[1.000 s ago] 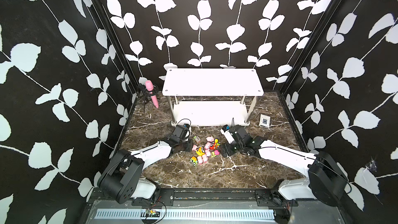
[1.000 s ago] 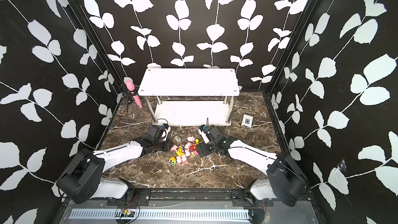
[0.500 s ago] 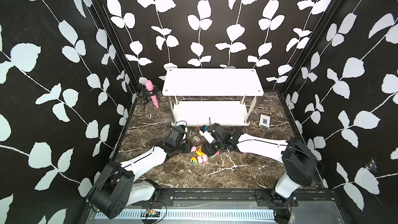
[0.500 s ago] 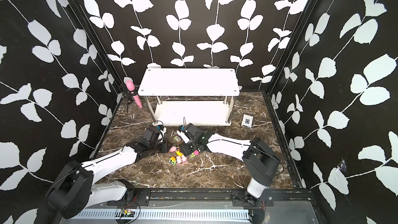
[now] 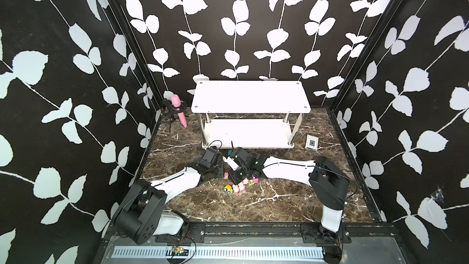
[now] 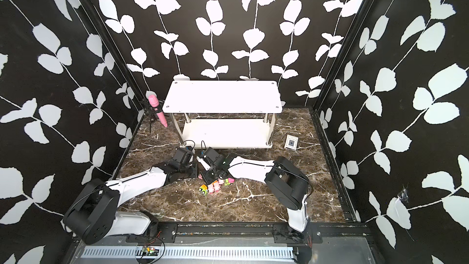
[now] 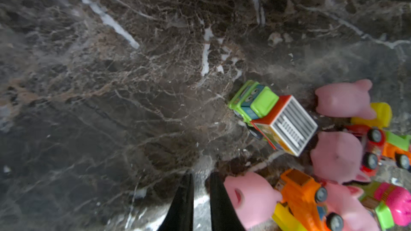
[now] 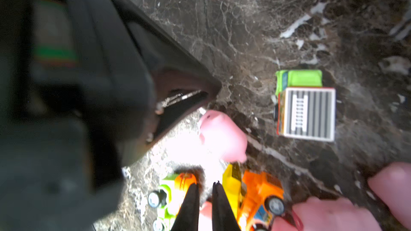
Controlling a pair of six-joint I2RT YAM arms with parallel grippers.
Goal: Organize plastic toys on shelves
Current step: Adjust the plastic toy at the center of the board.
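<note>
Pale-pink pigs and bright wheeled trucks lie jumbled; left tool clenched empty, right tool clenched, hold unclear.

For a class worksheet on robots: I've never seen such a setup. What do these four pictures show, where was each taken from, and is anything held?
Two robot arms, the left arm and the right arm, work on a marble-patterned table. Two pictures look down from above, nearly alike; the other two come from cameras on the arms' wrists, looking past each tool. At the back stands a white two-tier shelf rack, no toys on it yet, with a pink microphone and a small card box at its sides. In front lies a heap of small toys: pink pigs and wheeled vehicles such as a green truck. The left tool is almost closed beside a pig, holding nothing. The right tool is almost closed over the heap; whether it pinches a toy is unclear.
</note>
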